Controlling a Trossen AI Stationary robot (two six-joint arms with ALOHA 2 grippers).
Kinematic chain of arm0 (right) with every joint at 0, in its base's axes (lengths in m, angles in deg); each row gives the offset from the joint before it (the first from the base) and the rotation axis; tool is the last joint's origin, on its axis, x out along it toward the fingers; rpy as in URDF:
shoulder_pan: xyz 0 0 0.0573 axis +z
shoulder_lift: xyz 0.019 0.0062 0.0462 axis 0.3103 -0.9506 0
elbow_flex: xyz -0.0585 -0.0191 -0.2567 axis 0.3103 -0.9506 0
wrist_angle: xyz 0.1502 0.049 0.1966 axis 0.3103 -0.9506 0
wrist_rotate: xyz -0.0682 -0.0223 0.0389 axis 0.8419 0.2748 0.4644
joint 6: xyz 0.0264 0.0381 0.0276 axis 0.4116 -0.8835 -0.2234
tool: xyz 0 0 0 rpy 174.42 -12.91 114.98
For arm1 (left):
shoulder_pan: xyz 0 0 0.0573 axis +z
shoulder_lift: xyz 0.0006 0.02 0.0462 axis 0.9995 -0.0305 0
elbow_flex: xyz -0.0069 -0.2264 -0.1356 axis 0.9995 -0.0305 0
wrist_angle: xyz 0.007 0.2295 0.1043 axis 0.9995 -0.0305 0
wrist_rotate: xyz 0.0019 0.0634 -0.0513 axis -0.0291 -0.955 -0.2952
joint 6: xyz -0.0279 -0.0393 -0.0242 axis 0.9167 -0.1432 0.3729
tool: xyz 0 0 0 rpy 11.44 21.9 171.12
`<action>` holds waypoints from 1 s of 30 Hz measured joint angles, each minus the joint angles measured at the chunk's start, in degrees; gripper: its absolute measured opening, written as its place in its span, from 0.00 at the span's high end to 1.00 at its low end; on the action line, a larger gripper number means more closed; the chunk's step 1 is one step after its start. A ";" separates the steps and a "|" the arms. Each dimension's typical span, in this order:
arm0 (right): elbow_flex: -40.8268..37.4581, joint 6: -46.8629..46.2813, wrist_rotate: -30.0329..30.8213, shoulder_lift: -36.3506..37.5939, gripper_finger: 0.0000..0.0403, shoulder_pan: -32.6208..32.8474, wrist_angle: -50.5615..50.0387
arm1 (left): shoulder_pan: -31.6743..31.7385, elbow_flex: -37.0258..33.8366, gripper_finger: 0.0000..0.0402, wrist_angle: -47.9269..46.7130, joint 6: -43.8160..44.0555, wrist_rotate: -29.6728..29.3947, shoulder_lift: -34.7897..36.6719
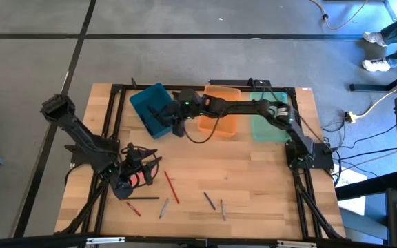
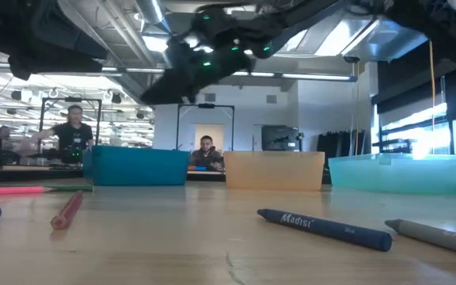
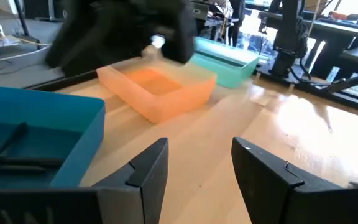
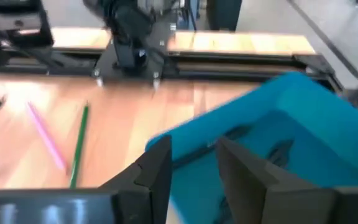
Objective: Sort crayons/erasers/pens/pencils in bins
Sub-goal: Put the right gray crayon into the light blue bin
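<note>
Three bins stand along the table's far side: a teal bin [image 1: 151, 103], an orange bin [image 1: 220, 124] and a mint bin [image 1: 263, 128]. My right gripper [image 1: 177, 128] hovers open over the teal bin's near-right edge [image 4: 303, 106], holding nothing. Dark sticks [image 4: 241, 132] lie inside that bin. My left gripper [image 1: 124, 187] is open and empty, well above the table's near left part, its fingers [image 3: 151, 165] apart. Loose sticks lie flat on the near table: a red one [image 1: 171, 186], a black one [image 1: 144, 198], a grey-blue one [image 1: 209, 200] and a grey one [image 1: 222, 209].
A pink stick [image 4: 45, 134] and a green stick [image 4: 79, 143] lie near the left arm. A blue crayon [image 2: 323, 228] and a red one [image 2: 67, 210] lie close to the low camera. A black frame rail [image 1: 109, 124] borders the table. People show in the room behind.
</note>
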 joint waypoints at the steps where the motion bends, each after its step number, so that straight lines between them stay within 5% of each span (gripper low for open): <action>1: -2.71 0.06 0.06 1.90 0.69 -0.01 0.96 | -0.22 -0.01 0.58 0.70 0.04 -0.02 -0.26; 7: -26.22 -5.71 0.34 15.90 0.70 1.38 17.11 | 2.27 0.01 0.58 8.27 -4.38 0.54 -3.80; 11: -37.66 -7.73 3.04 21.39 0.70 5.27 21.48 | 9.33 -0.01 0.58 21.29 -15.61 11.50 -8.35; 18: -46.26 -6.69 6.77 25.66 0.70 13.14 19.61 | 17.20 0.01 0.58 43.53 -33.52 31.54 -14.35; 25: -49.58 -8.33 18.58 30.42 0.70 20.05 12.15 | 17.93 0.49 0.58 48.29 -35.89 38.84 -15.90; 30: -49.58 -9.53 12.18 31.16 0.70 24.98 4.48 | 16.02 2.49 0.58 47.08 -35.89 40.25 -18.21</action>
